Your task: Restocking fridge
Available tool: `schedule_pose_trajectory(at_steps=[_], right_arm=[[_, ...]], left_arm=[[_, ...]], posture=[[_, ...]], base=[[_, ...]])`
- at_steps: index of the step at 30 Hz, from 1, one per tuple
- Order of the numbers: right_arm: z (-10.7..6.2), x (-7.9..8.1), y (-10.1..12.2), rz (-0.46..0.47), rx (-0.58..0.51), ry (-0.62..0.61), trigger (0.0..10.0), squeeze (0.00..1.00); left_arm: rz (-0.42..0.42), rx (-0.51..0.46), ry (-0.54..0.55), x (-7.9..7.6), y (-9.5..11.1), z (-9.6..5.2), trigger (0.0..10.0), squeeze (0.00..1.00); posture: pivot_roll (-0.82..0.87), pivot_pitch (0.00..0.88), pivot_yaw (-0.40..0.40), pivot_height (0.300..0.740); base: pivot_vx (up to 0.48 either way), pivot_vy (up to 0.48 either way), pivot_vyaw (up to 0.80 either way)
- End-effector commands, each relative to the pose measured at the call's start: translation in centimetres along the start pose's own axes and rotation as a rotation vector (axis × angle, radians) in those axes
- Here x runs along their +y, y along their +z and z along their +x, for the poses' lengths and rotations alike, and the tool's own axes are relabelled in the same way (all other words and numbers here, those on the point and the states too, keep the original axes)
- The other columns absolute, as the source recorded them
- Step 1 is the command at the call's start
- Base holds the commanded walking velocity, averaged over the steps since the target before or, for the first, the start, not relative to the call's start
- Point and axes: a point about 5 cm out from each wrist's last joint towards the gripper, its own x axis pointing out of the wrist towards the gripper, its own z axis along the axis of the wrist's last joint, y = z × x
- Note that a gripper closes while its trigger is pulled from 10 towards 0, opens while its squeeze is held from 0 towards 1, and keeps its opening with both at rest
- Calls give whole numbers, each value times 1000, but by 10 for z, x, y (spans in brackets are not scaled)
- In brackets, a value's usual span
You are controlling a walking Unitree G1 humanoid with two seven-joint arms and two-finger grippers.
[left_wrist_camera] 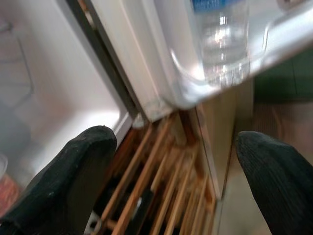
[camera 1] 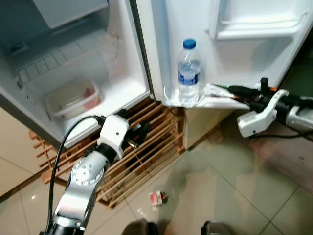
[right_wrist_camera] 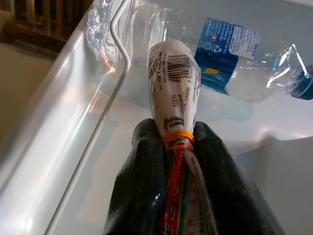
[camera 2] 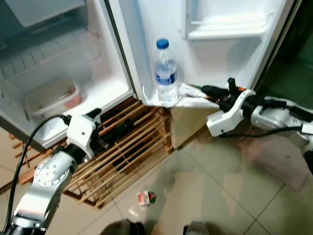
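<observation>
Two grippers for you | right gripper (right_wrist_camera: 178, 161) clamps packet (right_wrist_camera: 172, 83) beside bottle (camera 1: 189, 73) on door shelf (camera 1: 217, 101) | left gripper (left_wrist_camera: 181, 166) spread apart over rack (camera 1: 142, 147)

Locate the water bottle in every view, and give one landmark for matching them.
Left eye view: water bottle upright in the door shelf, upper middle.
Right eye view: same bottle, just left of centre.
Left wrist view: its clear lower half at the top edge.
Right wrist view: lying across the top, behind the packet in the right claw.
Shared landmark: the door shelf.
</observation>
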Motion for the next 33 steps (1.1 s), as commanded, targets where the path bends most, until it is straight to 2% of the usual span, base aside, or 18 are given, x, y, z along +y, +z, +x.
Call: schedule_pose_trajectory(at_steps=[1, 9, 13, 14, 16, 17, 18, 19, 20, 21, 22, 23, 24, 25, 27, 29, 33], right_arm=[[1, -7, 0, -44, -18, -12, 0, 0], [1, -7, -8, -83, 7, -16, 0, 0], [2, -14, -10, -24, 30, -70, 0, 0], [2, -20, -13, 91, 66, -143, 0, 0], [2, -26, -15, 173, 79, -184, 0, 0], [1, -34, -15, 278, 88, -240, 0, 0], [1, -42, -16, 467, 92, -307, 0, 0], [1, -42, -16, 467, 92, -307, 0, 0], [1, -49, -17, 715, 86, -354, 0, 0], [1, -52, -17, 845, 73, -373, 0, 0], [1, -52, -17, 845, 73, -373, 0, 0], [1, -55, -18, 983, 52, -388, 0, 0], [2, -56, -17, 1215, -3, -384, 0, 0], [2, -56, -17, 1215, -3, -384, 0, 0], [4, -57, -16, 1406, -59, -410, 0, 0], [5, -51, -14, 1575, -100, -402, 0, 0], [7, -41, -18, 1822, -140, -412, 0, 0]], left_arm=[[8, 16, 3, 6, 1, -6, 10000, 0], [17, 40, -19, 9, 3, -10, 10000, 0], [13, 41, -20, 8, 4, -9, 10000, 0], [5, 38, -16, 7, 4, -7, 10000, 0], [-4, 32, -13, 4, 5, -4, 10000, 0], [-11, 26, -10, 3, 6, -2, 10000, 0], [-18, 21, -7, 2, 6, 0, 10000, 0], [-18, 21, -7, 2, 6, 0, 10000, 0], [-27, 13, -1, 0, 6, 4, 10000, 0], [-34, 7, 1, -2, 6, 6, 10000, 0], [-34, 7, 1, -2, 6, 6, 10000, 0], [-40, 0, 3, -3, 7, 8, 10000, 0], [-54, -11, 1, -7, 7, 14, 10000, 0], [-54, -11, 1, -7, 7, 14, 10000, 0], [-59, -21, -1, -9, 8, 19, 10000, 0], [-67, -32, 4, -11, 9, 24, 10000, 0], [-73, -40, 14, -10, 9, 29, 10000, 0]], posture=[[133, 187, 220, 740], [143, 203, 242, 740], [143, 203, 238, 740], [141, 200, 230, 740], [135, 192, 218, 740], [132, 187, 212, 740], [126, 178, 202, 740], [126, 178, 202, 740], [117, 164, 189, 740], [113, 161, 185, 740], [113, 161, 185, 740], [106, 151, 179, 740], [91, 134, 166, 740], [91, 134, 166, 740], [81, 120, 159, 740], [76, 105, 153, 740], [78, 92, 152, 740]], base=[[0, 0, 0], [0, 0, 0], [0, 0, 0], [0, 0, 0], [0, 0, 0], [0, 0, 0], [0, 0, 0], [0, 0, 0], [0, 0, 0], [0, 0, 0], [0, 0, 0], [0, 0, 0], [0, 0, 0], [0, 0, 0], [0, 0, 0], [0, 0, 0], [0, 0, 0]])
